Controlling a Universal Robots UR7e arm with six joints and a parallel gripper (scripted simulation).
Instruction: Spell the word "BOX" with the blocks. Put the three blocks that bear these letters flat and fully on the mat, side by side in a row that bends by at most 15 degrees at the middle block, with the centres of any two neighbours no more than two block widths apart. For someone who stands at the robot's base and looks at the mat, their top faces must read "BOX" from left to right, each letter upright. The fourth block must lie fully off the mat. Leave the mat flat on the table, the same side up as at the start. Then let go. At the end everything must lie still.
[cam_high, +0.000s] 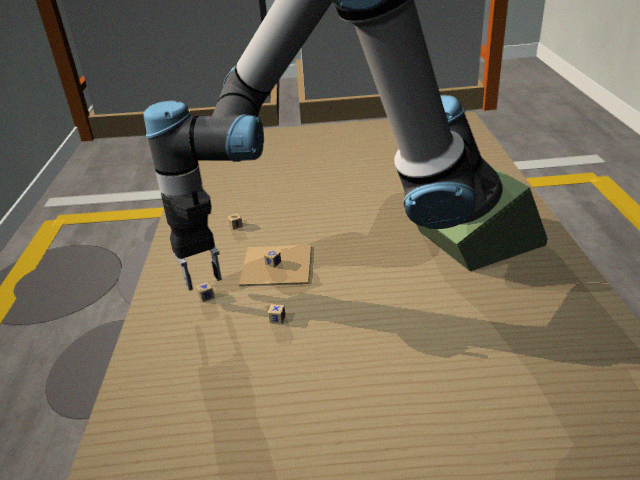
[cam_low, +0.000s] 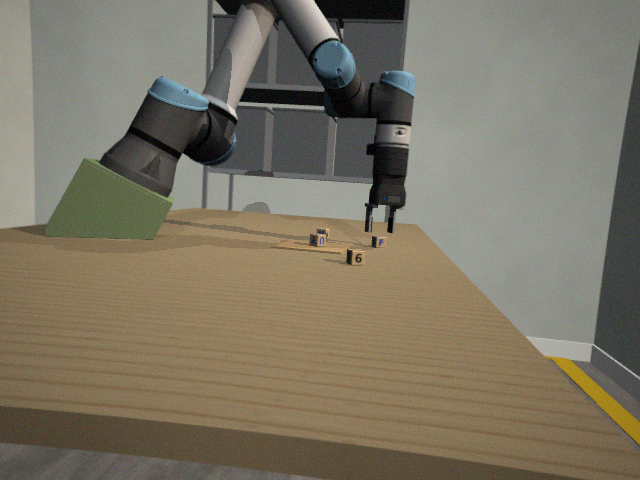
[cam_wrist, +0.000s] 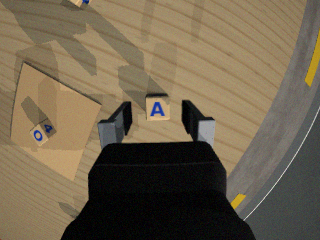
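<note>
Pale grey-green walls (cam_low: 491, 129) with white baseboards rise around a mottled grey floor (cam_high: 568, 113) (cam_wrist: 272, 155) marked with yellow and white stripes. Behind the wood-grained table (cam_high: 361, 403) (cam_low: 258, 335) (cam_wrist: 240, 65), dark panels (cam_high: 170, 56) stand between orange uprights (cam_high: 63, 67). Light throws distinct shadows across the tabletop, leaving some surroundings dim.
</note>
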